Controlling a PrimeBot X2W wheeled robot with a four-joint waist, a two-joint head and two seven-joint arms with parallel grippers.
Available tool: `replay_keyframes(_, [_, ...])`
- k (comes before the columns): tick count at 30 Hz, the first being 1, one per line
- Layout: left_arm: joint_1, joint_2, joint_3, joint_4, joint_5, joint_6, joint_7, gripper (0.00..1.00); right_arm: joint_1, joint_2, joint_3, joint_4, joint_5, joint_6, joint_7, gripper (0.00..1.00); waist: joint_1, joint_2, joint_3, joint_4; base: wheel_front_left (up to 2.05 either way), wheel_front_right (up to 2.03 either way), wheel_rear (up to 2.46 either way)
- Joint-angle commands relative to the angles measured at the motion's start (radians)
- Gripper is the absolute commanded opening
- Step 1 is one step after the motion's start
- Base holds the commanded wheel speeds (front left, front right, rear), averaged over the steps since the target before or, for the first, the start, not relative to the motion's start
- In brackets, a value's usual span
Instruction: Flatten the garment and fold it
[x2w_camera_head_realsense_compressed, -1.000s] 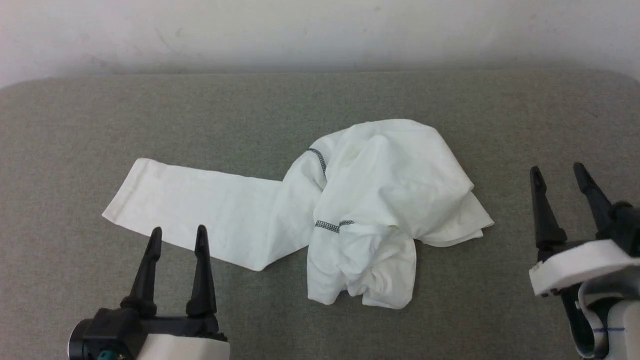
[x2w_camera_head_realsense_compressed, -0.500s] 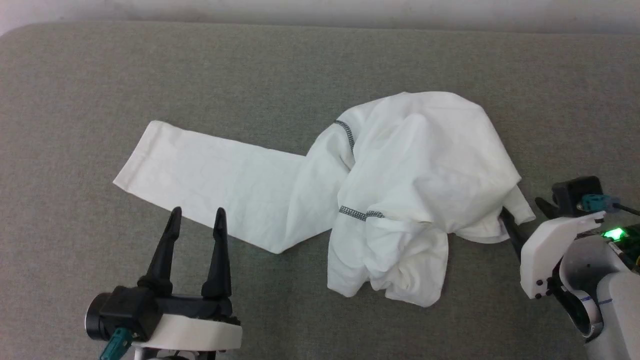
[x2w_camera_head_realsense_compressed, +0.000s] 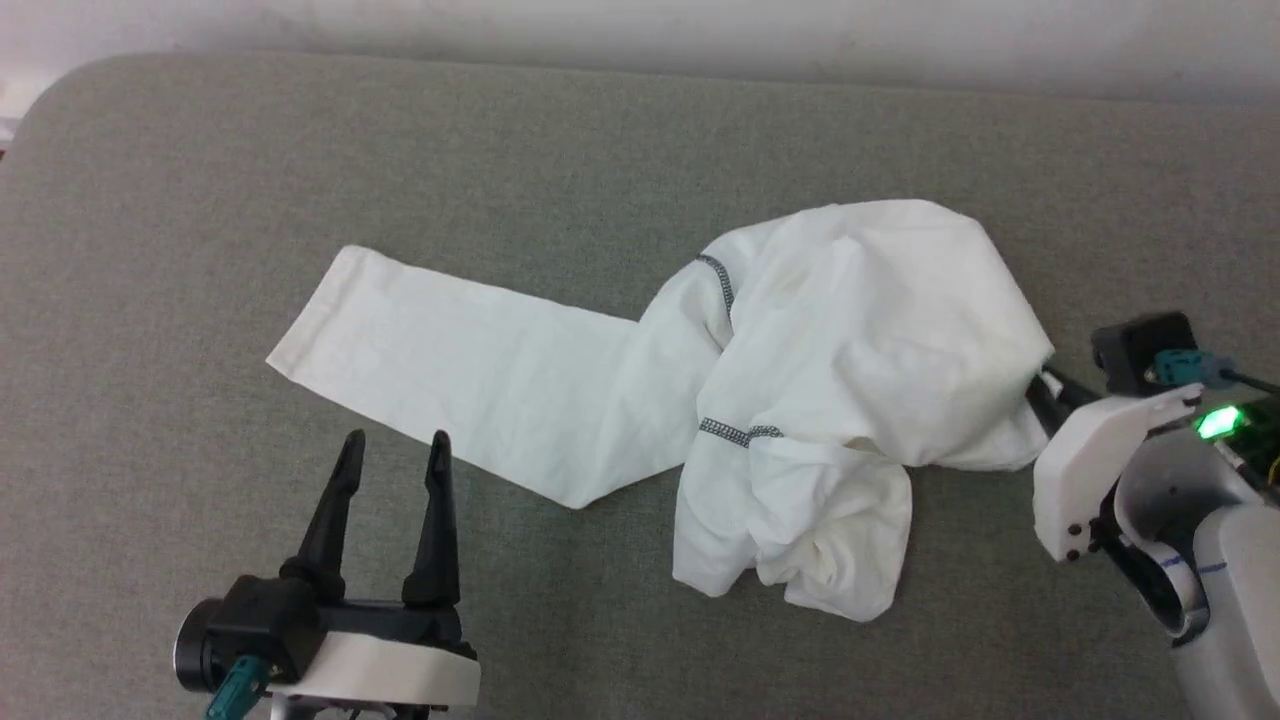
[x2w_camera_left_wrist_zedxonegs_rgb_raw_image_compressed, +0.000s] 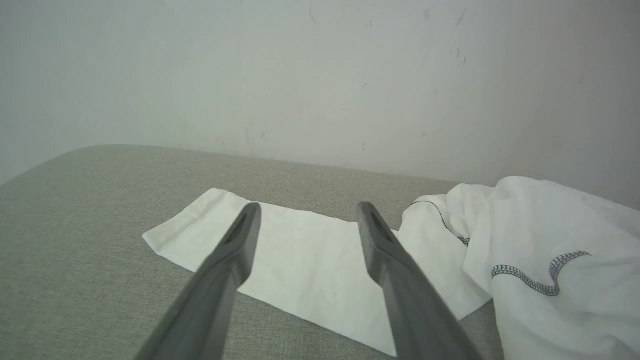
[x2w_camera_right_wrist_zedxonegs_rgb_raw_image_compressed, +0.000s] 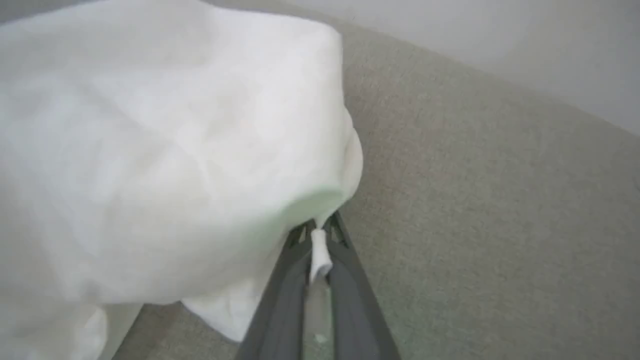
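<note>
- Nearest, the left tool (x2w_camera_head_realsense_compressed: 395, 438) hovers on the near side of the garment (x2w_camera_head_realsense_compressed: 860, 330), just short of its stretched-out sleeve (x2w_camera_head_realsense_compressed: 480, 370). Its two dark fingers (x2w_camera_head_realsense_compressed: 330, 510) stand wide apart with nothing between them.
- In the left wrist view, the left tool (x2w_camera_left_wrist_zedxonegs_rgb_raw_image_compressed: 308, 207) points across the sleeve (x2w_camera_left_wrist_zedxonegs_rgb_raw_image_compressed: 300, 260), and its spread fingertips show against the white cloth.
- The right tool (x2w_camera_head_realsense_compressed: 1045, 392) sits at the garment's right edge, tips tucked under the overhanging cloth. A green light (x2w_camera_head_realsense_compressed: 1218, 422) glows on the arm behind it.
- In the right wrist view, the right tool (x2w_camera_right_wrist_zedxonegs_rgb_raw_image_compressed: 317, 225) is pinched shut on the garment (x2w_camera_right_wrist_zedxonegs_rgb_raw_image_compressed: 175, 150), with a narrow strip of white cloth squeezed between its fingers.
- The garment lies crumpled on the grey-green fabric tabletop (x2w_camera_head_realsense_compressed: 200, 200), not flattened or folded.
- Its near end is a bunched, wrinkled wad. Just beyond that, a short bar of dark grey stitching (x2w_camera_head_realsense_compressed: 738, 433) crosses the cloth.
- From the garment's middle the sleeve runs flat towards the left, ending in a straight cuff (x2w_camera_head_realsense_compressed: 310, 310) well apart from the bundle.
- The far part of the garment is a rounded mound, with a curved seam (x2w_camera_head_realsense_compressed: 720, 280) of dark thread on its left flank. In the left wrist view the mound (x2w_camera_left_wrist_zedxonegs_rgb_raw_image_compressed: 550, 240) rises to the right of the sleeve.
- Beyond the garment the tabletop runs to its rounded far edge, where a pale, scuffed wall (x2w_camera_head_realsense_compressed: 640, 30) begins.
</note>
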Motion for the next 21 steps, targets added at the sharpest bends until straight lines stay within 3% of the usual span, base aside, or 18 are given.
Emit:
replay_keyframes(1, [0.009, -0.005, 0.007, 0.005, 0.005, -0.002, -0.005, 1.0, -0.034, -0.011, 0.001, -0.022, -0.009, -0.001, -0.016, 0.0, -0.0001, 0.0, -0.074, -0.041, 0.0, 0.0, 0.0])
replay_keyframes(11, [0.045, -0.01, 0.006, 0.006, -0.003, 0.001, -0.005, 1.0, -0.327, -0.174, 0.004, -0.155, -0.066, -0.001, -0.022, 0.0, -0.0001, 0.0, -0.137, -0.045, 0.0, 0.0, 0.0])
replay_keyframes(17, [0.037, -0.01, 0.012, 0.001, -0.007, -0.003, -0.005, 1.0, -0.488, -0.304, 0.028, -0.075, -0.122, -0.001, -0.033, 0.0, -0.0001, 0.0, -0.071, -0.024, 0.0, 0.0, 0.0])
replay_keyframes(21, [-0.004, -0.011, 0.001, -0.003, -0.01, -0.015, -0.005, 1.0, -0.599, -0.35, 0.08, 0.009, -0.148, -0.001, -0.079, 0.0, -0.0001, 0.0, 0.004, 0.004, 0.0, 0.0, 0.0])
